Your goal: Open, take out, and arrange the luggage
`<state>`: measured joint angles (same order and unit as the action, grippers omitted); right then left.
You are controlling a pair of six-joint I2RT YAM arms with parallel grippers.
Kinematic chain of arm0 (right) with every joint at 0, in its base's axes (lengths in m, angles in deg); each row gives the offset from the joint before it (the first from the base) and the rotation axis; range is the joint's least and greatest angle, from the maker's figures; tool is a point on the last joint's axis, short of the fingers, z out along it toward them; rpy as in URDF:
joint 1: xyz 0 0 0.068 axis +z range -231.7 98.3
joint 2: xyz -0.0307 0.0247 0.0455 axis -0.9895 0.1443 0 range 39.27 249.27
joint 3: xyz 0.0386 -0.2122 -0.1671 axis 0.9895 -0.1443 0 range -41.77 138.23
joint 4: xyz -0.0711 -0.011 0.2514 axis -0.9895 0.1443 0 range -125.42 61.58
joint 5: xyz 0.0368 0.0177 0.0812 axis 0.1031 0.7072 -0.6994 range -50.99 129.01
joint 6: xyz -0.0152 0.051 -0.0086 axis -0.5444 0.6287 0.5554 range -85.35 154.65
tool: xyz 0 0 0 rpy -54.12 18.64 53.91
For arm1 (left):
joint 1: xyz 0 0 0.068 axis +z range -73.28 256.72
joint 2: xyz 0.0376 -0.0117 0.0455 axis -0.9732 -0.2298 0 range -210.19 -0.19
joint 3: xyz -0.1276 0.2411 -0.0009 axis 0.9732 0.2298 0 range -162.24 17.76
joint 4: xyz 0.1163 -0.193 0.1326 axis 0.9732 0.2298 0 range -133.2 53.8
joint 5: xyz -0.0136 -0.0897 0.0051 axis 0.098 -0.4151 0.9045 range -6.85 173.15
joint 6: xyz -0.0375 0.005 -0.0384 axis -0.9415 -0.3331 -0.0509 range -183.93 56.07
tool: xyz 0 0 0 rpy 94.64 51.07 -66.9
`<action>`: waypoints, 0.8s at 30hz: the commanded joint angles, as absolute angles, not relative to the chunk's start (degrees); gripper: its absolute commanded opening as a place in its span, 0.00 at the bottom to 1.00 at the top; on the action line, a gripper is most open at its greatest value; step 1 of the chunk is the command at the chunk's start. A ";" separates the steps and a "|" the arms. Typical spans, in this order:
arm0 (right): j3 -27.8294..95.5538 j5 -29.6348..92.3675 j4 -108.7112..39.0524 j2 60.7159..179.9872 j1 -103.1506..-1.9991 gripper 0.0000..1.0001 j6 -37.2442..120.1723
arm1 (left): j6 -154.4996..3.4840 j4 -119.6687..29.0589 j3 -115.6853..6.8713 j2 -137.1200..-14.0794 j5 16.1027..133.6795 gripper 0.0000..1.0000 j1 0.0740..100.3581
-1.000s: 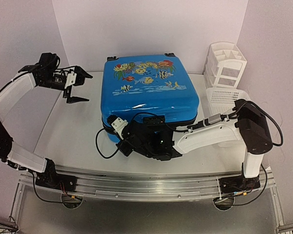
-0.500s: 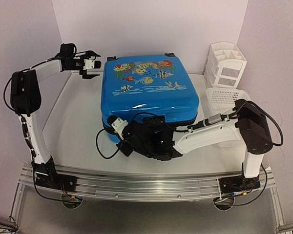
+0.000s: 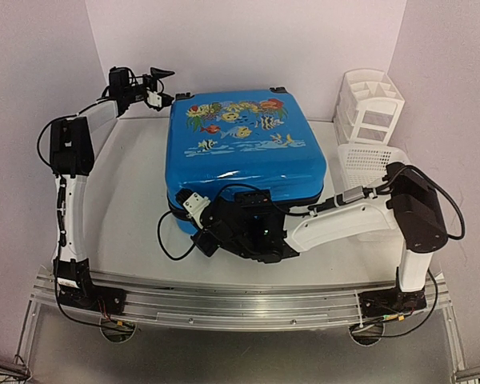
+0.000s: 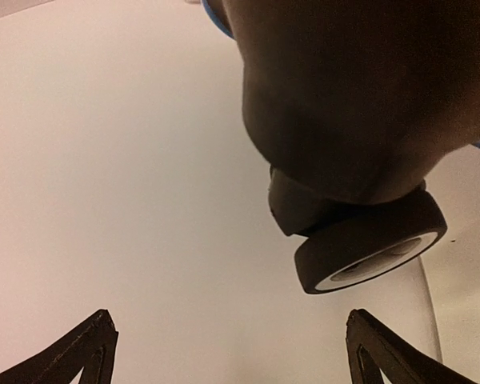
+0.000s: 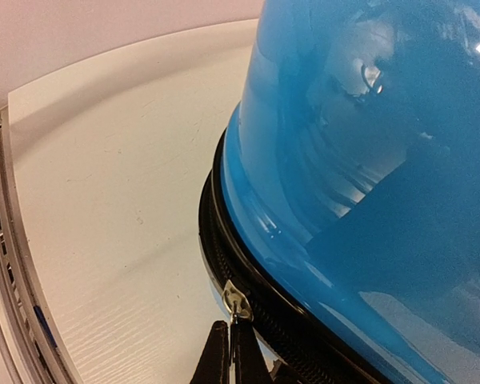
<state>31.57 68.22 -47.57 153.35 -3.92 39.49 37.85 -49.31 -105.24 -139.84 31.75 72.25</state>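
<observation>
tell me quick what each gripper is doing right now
Left gripper: open, empty, jaws wide apart by a wheel of the suitcase.
Right gripper: shut on the zipper pull.

1. This looks like a robotics lab cell, not a lived-in room: plain pale walls (image 3: pixel 248 40) box in the white desk (image 3: pixel 120 208) along its back and both side edges.
2. An aluminium rail (image 3: pixel 240 300) runs along the near edge, with the left arm (image 3: pixel 66 216) and right arm (image 3: pixel 336 224) bolted near its two corners.
3. Bare cables (image 3: pixel 161 237) trail over the desk.
</observation>
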 commanded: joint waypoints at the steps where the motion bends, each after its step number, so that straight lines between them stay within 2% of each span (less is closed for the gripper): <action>1: 32.58 68.65 -47.16 151.25 -4.09 0.00 40.90 | 46.41 -45.19 -107.62 -140.58 26.70 1.00 70.14; 5: 32.58 68.65 -46.91 151.07 -4.09 0.00 41.33 | 61.08 -28.45 -106.41 -138.35 23.65 1.00 69.88; 8: 32.71 68.26 -46.63 151.10 -4.09 0.00 41.30 | 68.14 -21.33 -108.35 -138.97 23.74 1.00 69.07; 11: 32.97 67.56 -46.46 151.30 -4.09 0.00 41.16 | 64.95 -24.10 -110.55 -140.11 24.95 0.98 66.94; 14: 32.98 67.73 -46.33 151.14 -4.09 0.00 41.19 | 60.74 -29.25 -110.99 -140.40 25.29 0.89 65.19; 17: 32.62 68.01 -46.24 150.63 -4.08 0.00 41.55 | 65.04 -24.13 -109.25 -138.44 25.19 0.80 64.79; 24: 32.14 68.93 -44.61 149.22 -4.01 0.00 42.01 | 78.23 -10.22 -100.45 -131.83 25.44 0.80 64.65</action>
